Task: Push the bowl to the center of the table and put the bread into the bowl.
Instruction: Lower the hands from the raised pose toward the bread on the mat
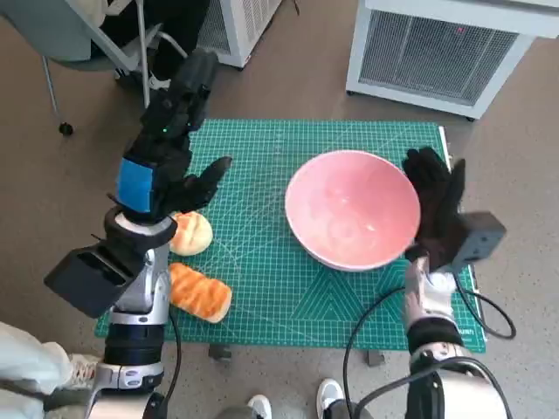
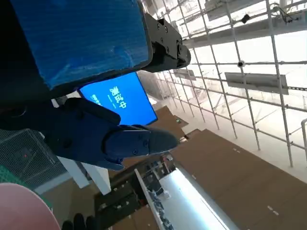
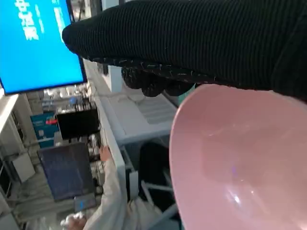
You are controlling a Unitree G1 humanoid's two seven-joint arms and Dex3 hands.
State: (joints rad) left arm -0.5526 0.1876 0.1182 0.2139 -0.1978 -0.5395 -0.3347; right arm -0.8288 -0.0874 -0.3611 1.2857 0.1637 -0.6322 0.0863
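Observation:
A pink bowl (image 1: 353, 208) stands on the green cutting mat (image 1: 262, 271), right of the mat's middle; its rim fills the right wrist view (image 3: 240, 158) and a sliver shows in the left wrist view (image 2: 21, 211). My right hand (image 1: 437, 205) stands with its fingers flat against the bowl's right side, holding nothing. Two pieces of bread lie at the mat's left: a round bun (image 1: 192, 233) and an orange loaf (image 1: 199, 292). My left hand (image 1: 170, 140) hovers raised above the bun, fingers apart and empty.
A white grilled appliance (image 1: 437, 52) stands beyond the table at the back right, another (image 1: 244, 26) at the back middle. A chair (image 1: 79, 35) is at the back left. A person's feet (image 1: 293, 403) show near the front edge. A person sits in the right wrist view (image 3: 120, 201).

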